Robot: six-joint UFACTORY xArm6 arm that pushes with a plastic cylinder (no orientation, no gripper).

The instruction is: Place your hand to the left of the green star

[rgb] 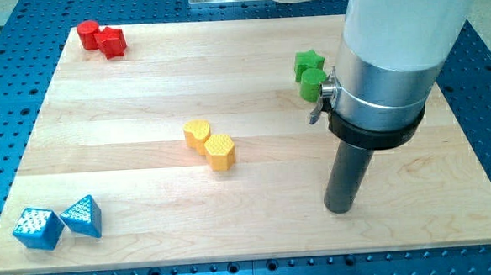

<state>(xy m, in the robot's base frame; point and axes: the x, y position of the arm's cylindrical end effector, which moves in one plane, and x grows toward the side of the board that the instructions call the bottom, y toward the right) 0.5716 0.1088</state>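
My tip, a bare rod without fingers, rests lower right, well below the green star near the board upper-right edge.

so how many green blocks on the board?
2, both at the view's upper right, touching: green star block and green round block just below it, partly behind the arm. My tip sits lower right.

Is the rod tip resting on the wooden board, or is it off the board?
On the board. My tip stands on the wooden board, inside its edges, toward the view's bottom from the green star and apart from it.
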